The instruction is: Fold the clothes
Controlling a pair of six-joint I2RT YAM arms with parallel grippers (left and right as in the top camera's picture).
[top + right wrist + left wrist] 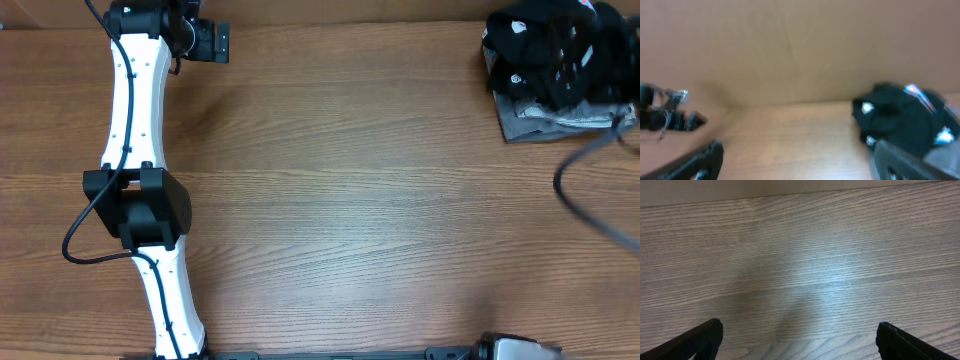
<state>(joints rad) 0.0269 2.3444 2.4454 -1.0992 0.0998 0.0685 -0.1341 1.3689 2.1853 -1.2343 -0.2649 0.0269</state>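
The black clothes (pixel 545 55) lie crumpled in a soft heap on a grey folded garment (pixel 525 125), ahead and right of the right jaws, which stand apart. The left jaws gape wide over woodgrain bench (pixel 830 255).

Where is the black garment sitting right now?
Overhead, the black garment lies bunched at the far right corner of the table, on top of a grey folded garment.

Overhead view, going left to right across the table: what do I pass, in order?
First the left arm → the left gripper at its far end → bare wooden table → the black garment heaped on a grey folded garment in the far right corner.
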